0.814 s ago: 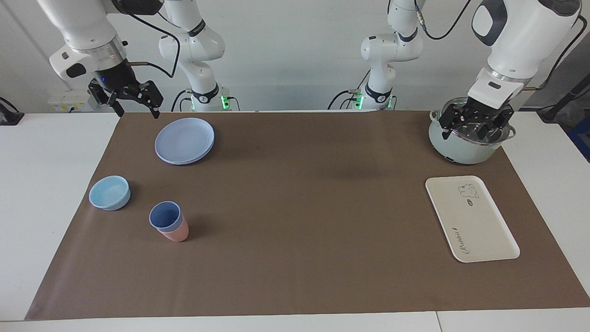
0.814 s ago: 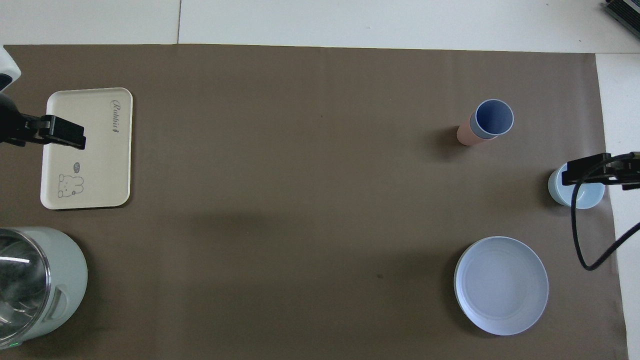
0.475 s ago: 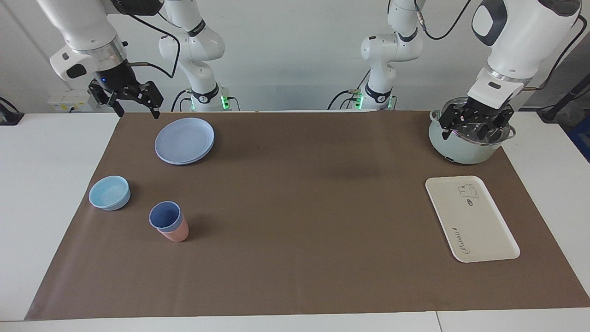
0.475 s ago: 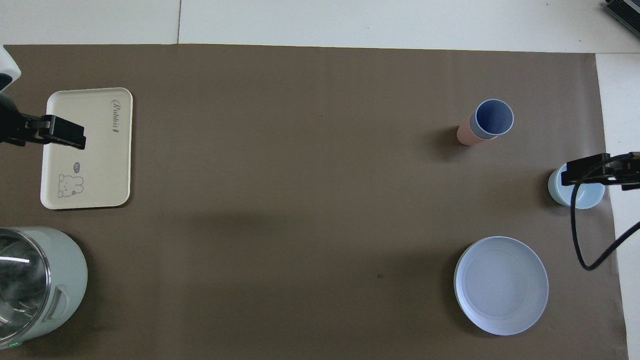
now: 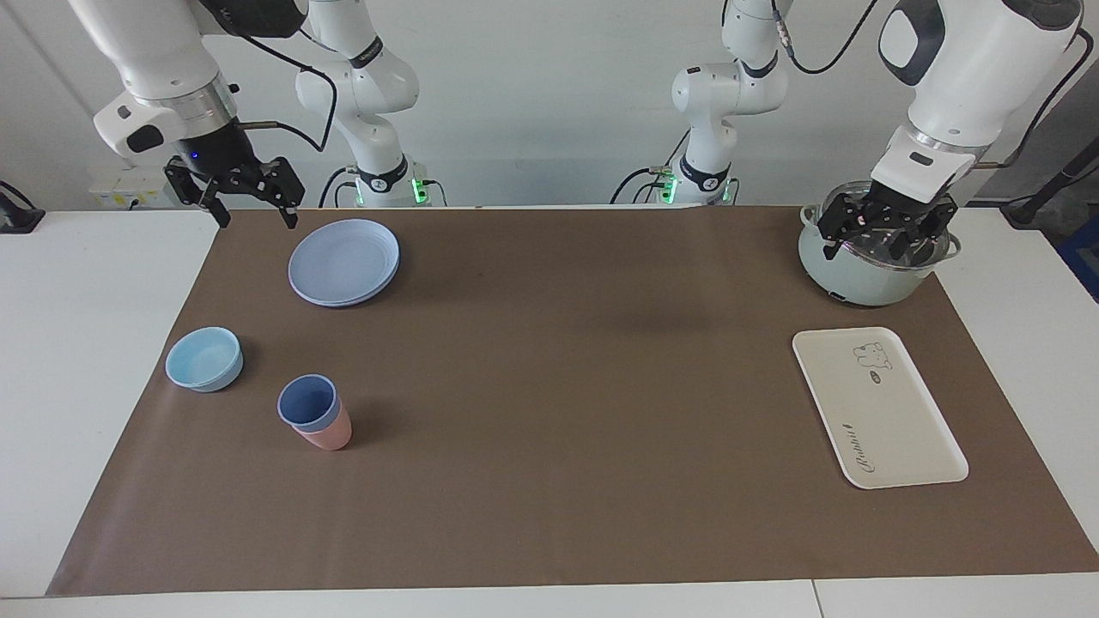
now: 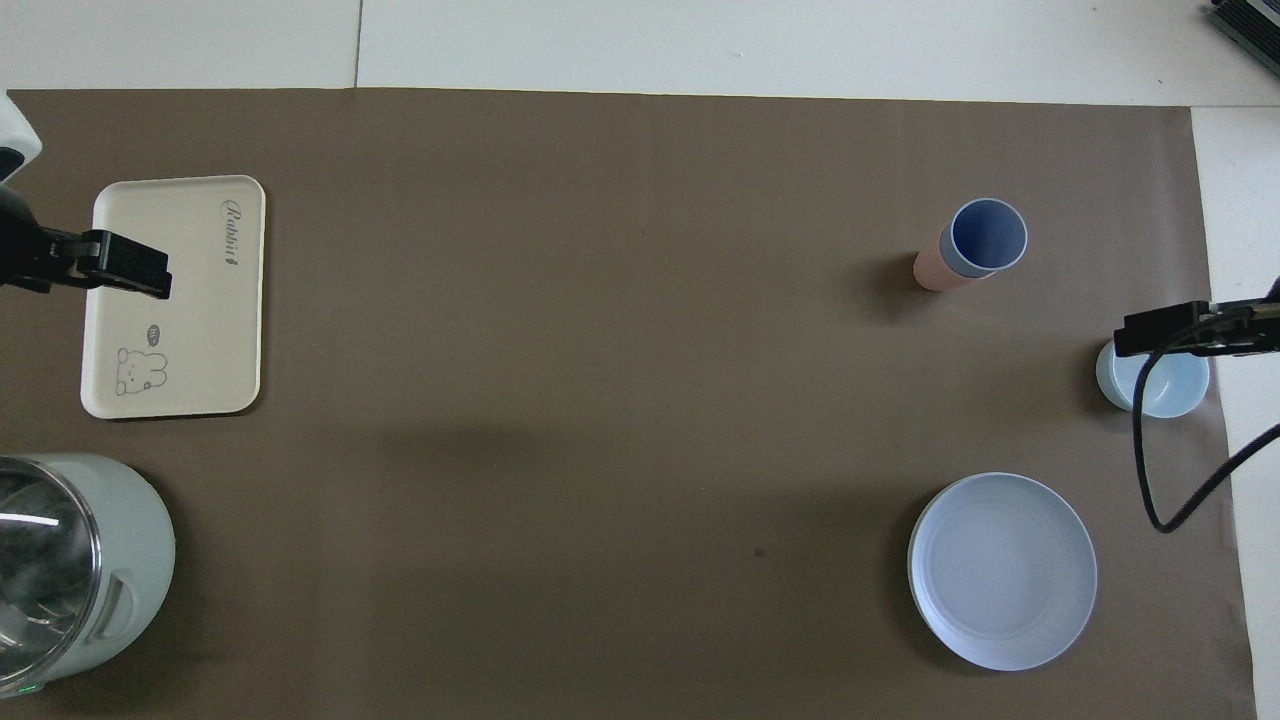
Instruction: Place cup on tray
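Observation:
The blue cup (image 5: 307,401) stands upright, nested inside a pink cup (image 5: 327,434), toward the right arm's end of the table. It also shows in the overhead view (image 6: 988,236). The cream tray (image 5: 877,407) with its bear print lies flat and bare toward the left arm's end; it also shows in the overhead view (image 6: 175,300). My right gripper (image 5: 258,215) is open and empty, raised over the mat's edge beside the blue plate, well apart from the cup. My left gripper (image 5: 883,245) is open and empty, raised near the tray.
A round blue plate (image 5: 343,261) lies nearer to the robots than the cups. A shallow light-blue bowl (image 5: 204,358) sits beside the cups toward the mat's edge. A pale green pot (image 5: 859,275) with a glass lid stands nearer to the robots than the tray.
My right gripper has shifted slightly and turned a little in the air. The left arm, cup and tray have not moved.

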You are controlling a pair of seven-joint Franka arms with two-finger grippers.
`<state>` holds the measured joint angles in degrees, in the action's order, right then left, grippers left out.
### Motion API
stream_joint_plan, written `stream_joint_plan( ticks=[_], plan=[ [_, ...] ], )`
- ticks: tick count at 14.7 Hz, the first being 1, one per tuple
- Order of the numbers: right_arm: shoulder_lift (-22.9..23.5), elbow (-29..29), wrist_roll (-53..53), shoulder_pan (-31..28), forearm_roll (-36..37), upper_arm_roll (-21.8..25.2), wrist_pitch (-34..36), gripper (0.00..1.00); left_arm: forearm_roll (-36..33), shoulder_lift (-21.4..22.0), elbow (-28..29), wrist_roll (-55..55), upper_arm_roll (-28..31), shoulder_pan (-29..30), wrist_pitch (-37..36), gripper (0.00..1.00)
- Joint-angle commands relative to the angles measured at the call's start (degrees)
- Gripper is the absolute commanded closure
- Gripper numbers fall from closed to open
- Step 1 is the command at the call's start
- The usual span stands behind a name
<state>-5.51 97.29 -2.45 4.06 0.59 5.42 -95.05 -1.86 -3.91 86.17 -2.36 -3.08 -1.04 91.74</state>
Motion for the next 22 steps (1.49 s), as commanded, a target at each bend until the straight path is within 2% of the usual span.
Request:
stream_joint_plan(
  ticks=[1, 3, 7, 13, 18, 22],
  plan=[
    [-3.3, 8.8, -10.7, -2.4, -0.9, 0.6, -8.8, 0.00, 0.3, 1.7, 2.1, -0.1, 0.0, 0.3, 0.5, 0.00],
    [-3.5, 13.6, -19.7, -3.6, -2.6, 0.7, -16.8, 0.00, 0.3, 1.7, 2.1, -0.1, 0.0, 0.3, 0.5, 0.00],
    [-0.6, 19.2, -39.2, -8.4, -13.7, 0.7, -28.6, 0.00, 0.3, 1.7, 2.0, -0.1, 0.0, 0.3, 0.5, 0.00],
    [10.2, 19.4, -71.9, -15.4, -40.8, 0.7, -35.2, 0.00, 0.3, 1.7, 2.0, -0.1, 0.0, 0.3, 0.5, 0.00],
    [17.0, 19.1, -87.2, -14.6, -63.5, 0.7, -37.5, 0.00, 0.3, 1.7, 2.1, -0.1, 0.0, 0.3, 0.6, 0.00],
    [21.7, 17.8, -99.1, -14.0, -73.2, 0.1, -37.5, 0.00, 0.3, 1.7, 2.1, -0.1, 0.0, 0.3, 0.4, 0.00]
  ],
)
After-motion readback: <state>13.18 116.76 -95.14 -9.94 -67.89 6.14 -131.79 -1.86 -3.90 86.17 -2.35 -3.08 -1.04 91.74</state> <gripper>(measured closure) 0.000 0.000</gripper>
